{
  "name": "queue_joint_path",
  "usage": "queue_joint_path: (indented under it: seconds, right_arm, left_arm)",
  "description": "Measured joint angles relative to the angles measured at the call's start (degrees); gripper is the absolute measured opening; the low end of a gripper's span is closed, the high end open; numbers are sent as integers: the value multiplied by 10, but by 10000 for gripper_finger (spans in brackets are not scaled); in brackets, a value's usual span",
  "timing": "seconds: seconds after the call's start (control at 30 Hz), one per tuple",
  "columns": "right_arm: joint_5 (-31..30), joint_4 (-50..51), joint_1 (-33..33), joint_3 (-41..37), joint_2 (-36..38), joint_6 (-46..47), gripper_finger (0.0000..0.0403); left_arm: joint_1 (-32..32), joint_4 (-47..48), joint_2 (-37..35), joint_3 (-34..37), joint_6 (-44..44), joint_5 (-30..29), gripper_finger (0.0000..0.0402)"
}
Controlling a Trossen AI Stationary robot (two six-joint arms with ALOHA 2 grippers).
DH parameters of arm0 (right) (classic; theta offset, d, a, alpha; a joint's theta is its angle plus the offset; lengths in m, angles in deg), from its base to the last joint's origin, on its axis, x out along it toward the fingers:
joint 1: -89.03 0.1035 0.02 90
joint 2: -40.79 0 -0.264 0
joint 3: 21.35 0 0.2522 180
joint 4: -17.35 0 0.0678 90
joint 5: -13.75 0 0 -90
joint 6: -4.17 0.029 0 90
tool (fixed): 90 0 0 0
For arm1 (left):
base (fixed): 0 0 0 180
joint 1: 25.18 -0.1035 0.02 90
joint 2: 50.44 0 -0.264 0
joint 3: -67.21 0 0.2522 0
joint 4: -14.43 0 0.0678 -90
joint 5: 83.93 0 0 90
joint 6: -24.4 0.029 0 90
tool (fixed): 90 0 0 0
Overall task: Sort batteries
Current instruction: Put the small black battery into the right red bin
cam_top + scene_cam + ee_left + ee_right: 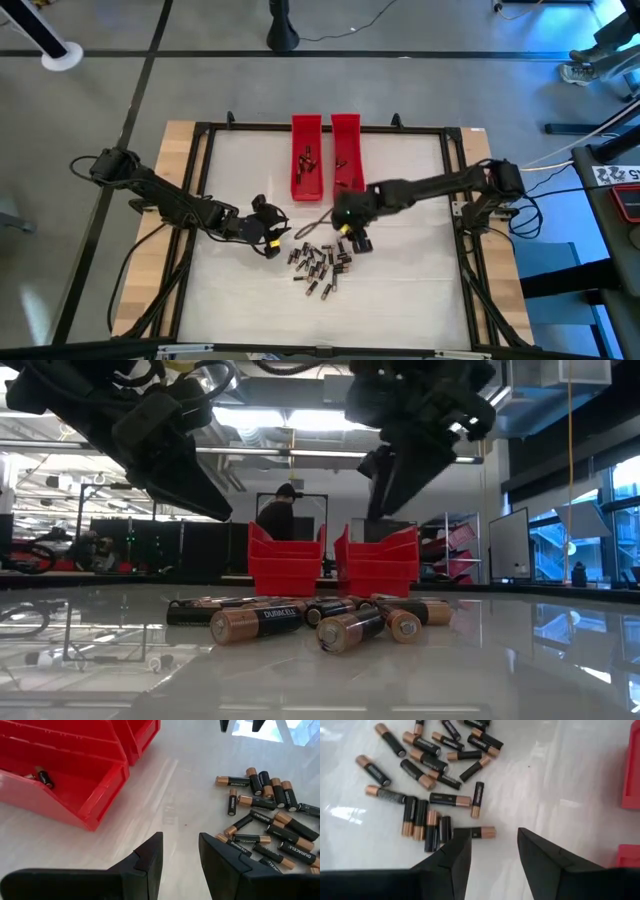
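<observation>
Just in front of the two red trays, the batteries lie in a loose pile on the table, a few touching or crossing, and several are already in the trays. The right gripper hangs over the pile's near-tray edge, fingers apart and holding nothing; in its wrist view one battery lies just ahead of the fingertips, end-on to a little row of others. The left gripper hovers beside the pile on the other side, also spread and empty.

Looks to me like the right arm is lining up a pick. If I were driving it, I'd go for that loner near the fingertips rather than anything in the tangle, and turn the wrist so the fingers close across the battery's width, not along it. Come straight down, since these things roll on a glossy top and a nudge could send one into its neighbours. Left arm should probably stay put so they don't bump.
</observation>
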Motion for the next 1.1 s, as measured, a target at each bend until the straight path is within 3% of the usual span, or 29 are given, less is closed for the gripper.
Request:
queue_joint_path:
  seconds: [0.1, 0.4, 0.73, 0.97, 1.1]
  right_arm:
    - [-24, -17, 28, -22, 0, 4, 163]
    - [-102, -40, 86, -42, 0, 14, 163]
    - [-110, -133, 116, -42, 0, 33, 163]
    - [-120, -138, 115, -42, 0, 32, 163]
    - [-121, -144, 115, -42, 0, 33, 163]
  left_arm:
    - [0, -3, 0, 0, 10, 21, 116]
    - [2, -30, 0, -1, 78, 183, 116]
    - [12, 29, 24, -57, 14, 210, 116]
    - [47, 135, 99, -129, 108, 227, 116]
    - [48, 160, 135, -168, 119, 229, 116]
